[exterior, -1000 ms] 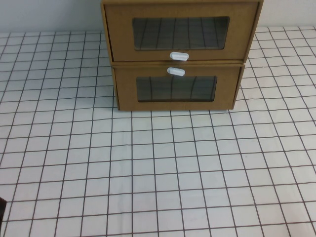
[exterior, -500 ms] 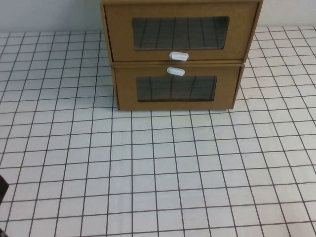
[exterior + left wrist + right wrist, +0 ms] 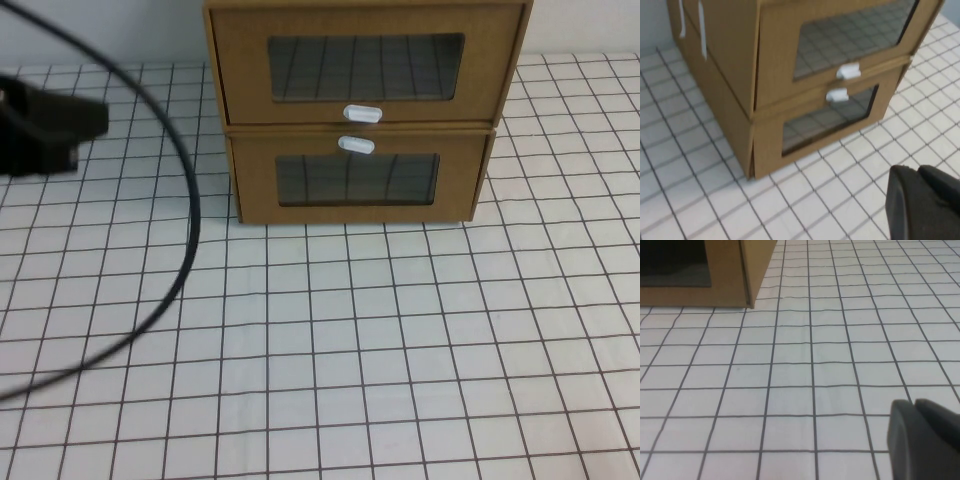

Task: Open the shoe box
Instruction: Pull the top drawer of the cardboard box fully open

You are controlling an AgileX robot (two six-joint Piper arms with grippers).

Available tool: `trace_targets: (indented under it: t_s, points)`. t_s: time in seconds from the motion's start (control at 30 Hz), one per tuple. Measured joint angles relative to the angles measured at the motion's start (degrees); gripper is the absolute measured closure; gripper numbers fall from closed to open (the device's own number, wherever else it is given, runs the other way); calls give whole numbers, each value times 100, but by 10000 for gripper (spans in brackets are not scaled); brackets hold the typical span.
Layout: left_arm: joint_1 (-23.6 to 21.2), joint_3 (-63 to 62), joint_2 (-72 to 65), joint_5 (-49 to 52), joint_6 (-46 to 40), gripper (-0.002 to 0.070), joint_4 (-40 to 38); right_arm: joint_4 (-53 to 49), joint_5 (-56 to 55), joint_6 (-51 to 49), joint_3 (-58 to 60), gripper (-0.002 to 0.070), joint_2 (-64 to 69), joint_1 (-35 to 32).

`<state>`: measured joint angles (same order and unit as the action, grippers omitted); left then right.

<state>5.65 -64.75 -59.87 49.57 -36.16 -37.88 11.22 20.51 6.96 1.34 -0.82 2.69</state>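
Two brown cardboard shoe boxes are stacked at the back of the table, upper box (image 3: 366, 60) on lower box (image 3: 358, 180). Each has a dark window front and a white handle: upper handle (image 3: 362, 113), lower handle (image 3: 356, 145). Both fronts are closed. My left gripper (image 3: 92, 122) hovers left of the boxes, apart from them. In the left wrist view the left gripper (image 3: 917, 171) is shut and empty, with the handles (image 3: 848, 71) ahead of it. My right gripper (image 3: 914, 404) is shut and empty, low over the table well in front of the boxes.
A white cloth with a black grid (image 3: 330, 340) covers the table. The left arm's black cable (image 3: 185, 260) arcs across the left side of the high view. A pale wall stands behind the boxes.
The left arm has risen from the bottom left corner to the upper left of the high view, its cable now sweeping across the left side. The boxes have not moved.
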Motion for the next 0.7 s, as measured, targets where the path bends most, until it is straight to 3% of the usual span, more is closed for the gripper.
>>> trace_targets:
  t_s: [0.17,0.5,0.7]
  points:
    - [64,-1572,-1259,230,-294,678,-241,0,0,0,0,689,0,0]
    - [848,-4743,-3671,732,-380,678,-211,0,0,0,0,689,0,0]
    - [1092,-6328,-4923,837,-380,678,-256,0,0,0,0,689,0,0]
